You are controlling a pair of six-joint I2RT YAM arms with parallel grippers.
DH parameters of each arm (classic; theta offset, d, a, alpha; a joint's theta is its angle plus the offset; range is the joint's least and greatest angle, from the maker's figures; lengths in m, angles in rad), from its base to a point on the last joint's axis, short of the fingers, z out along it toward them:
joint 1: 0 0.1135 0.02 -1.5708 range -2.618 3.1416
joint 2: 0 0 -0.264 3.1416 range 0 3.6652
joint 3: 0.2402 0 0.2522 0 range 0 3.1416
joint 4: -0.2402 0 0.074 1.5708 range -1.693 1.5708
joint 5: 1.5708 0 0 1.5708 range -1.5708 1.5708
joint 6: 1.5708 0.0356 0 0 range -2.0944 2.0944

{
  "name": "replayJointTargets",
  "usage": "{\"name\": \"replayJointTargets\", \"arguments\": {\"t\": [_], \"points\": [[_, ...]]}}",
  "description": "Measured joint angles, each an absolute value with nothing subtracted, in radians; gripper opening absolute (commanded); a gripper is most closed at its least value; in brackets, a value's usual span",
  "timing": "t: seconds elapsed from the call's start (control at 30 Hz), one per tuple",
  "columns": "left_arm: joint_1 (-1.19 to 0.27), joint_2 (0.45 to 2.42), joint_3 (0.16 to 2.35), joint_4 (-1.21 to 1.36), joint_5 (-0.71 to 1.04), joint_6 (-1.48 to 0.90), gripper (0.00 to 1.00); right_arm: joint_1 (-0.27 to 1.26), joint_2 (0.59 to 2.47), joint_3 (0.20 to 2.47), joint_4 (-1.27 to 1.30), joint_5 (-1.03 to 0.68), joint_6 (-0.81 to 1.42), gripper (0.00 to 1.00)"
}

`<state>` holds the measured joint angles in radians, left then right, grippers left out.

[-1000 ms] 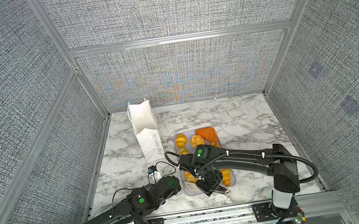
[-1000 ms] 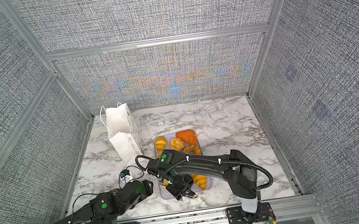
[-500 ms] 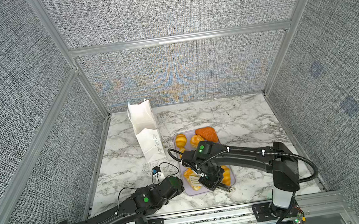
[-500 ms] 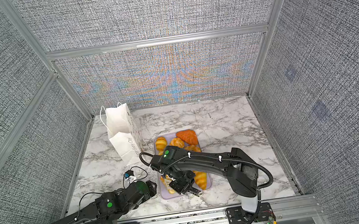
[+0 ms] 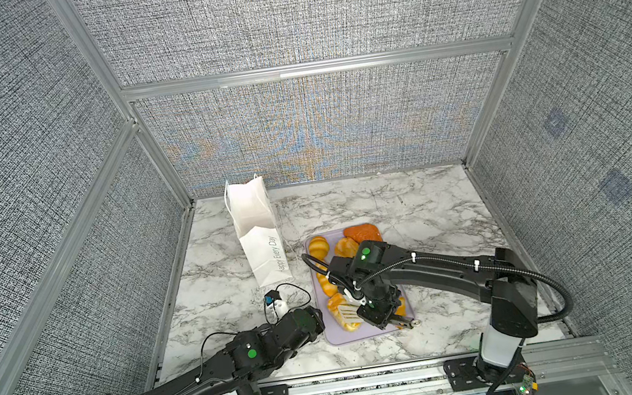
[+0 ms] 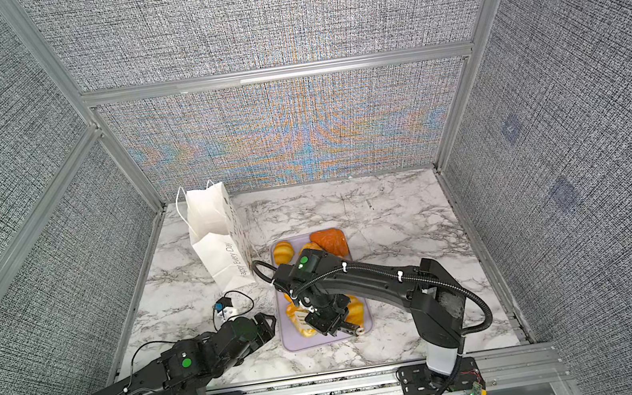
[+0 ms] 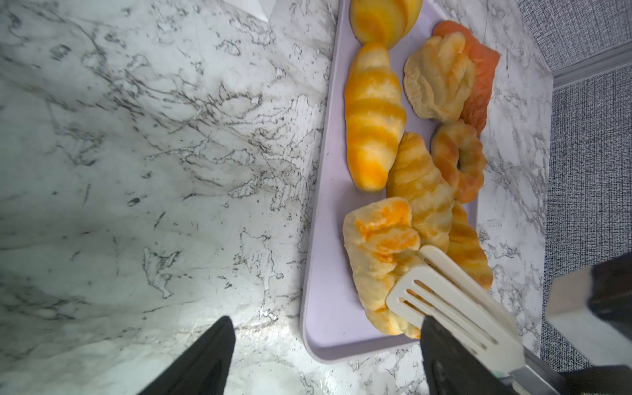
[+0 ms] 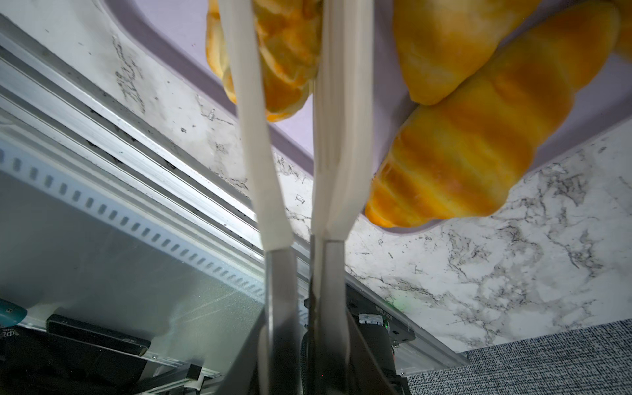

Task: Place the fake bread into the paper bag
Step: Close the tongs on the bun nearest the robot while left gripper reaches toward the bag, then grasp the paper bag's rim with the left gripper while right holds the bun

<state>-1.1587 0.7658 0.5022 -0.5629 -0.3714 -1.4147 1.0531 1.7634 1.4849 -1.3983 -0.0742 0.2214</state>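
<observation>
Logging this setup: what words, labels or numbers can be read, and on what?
"appy Every Day": grey lettering on the paper bag; first letter unclear.
Small label on black hardware in the right wrist view: too blurred to read.

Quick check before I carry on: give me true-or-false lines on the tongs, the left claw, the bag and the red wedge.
1. The right claw holds white tongs that pinch a pastry at the end of the lilac tray nearest the robot. True.
2. The left claw is shut on a croissant. False: it is open and empty, over the marble beside the tray.
3. The paper bag lies flat. False: it stands upright, mouth open.
4. The reddish wedge sits at the tray's far end. True.
</observation>
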Motion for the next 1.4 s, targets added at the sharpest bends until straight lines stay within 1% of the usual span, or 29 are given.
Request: {"name": "replayJointTargets", "arguments": {"t": [0.2, 0.43, 0.63, 0.73, 0.87, 1.0, 1.07, 1.17, 1.27, 1.33, 1.4], "points": [[-1.158, 0.704, 0.636, -0.711, -0.468, -1.401, 0.87, 1.016, 1.714, 1.479, -1.360, -0.087, 0.196, 0.27], [-1.158, 0.672, 0.899, -0.916, -0.669, -1.336, 0.87, 0.950, 1.621, 1.416, -1.314, -0.138, 0.178, 0.27], [-1.156, 0.730, 1.131, -1.075, -0.815, -1.279, 0.88, 0.896, 1.576, 1.420, -1.268, -0.192, 0.165, 0.27], [-1.154, 0.735, 1.208, -1.120, -0.871, -1.245, 0.86, 0.879, 1.574, 1.428, -1.253, -0.212, 0.150, 0.26], [-1.149, 0.731, 1.285, -1.158, -0.917, -1.191, 0.85, 0.850, 1.575, 1.427, -1.242, -0.229, 0.134, 0.26], [-1.136, 0.826, 1.356, -1.176, -0.936, -1.124, 0.88, 0.825, 1.580, 1.427, -1.232, -0.249, 0.119, 0.26], [-1.101, 0.862, 1.357, -1.165, -0.927, -1.090, 0.88, 0.820, 1.586, 1.429, -1.230, -0.258, 0.113, 0.26], [-0.988, 0.847, 1.307, -1.103, -0.865, -1.016, 0.88, 0.815, 1.589, 1.429, -1.227, -0.270, 0.103, 0.26], [-0.828, 0.819, 1.261, -1.041, -0.771, -0.920, 0.89, 0.809, 1.593, 1.429, -1.225, -0.279, 0.099, 0.26], [-0.722, 0.866, 1.266, -1.005, -0.688, -0.852, 0.91, 0.805, 1.593, 1.429, -1.224, -0.285, 0.099, 0.26], [-0.612, 0.942, 1.289, -0.975, -0.595, -0.780, 0.91, 0.802, 1.593, 1.428, -1.223, -0.286, 0.098, 0.25]]}}
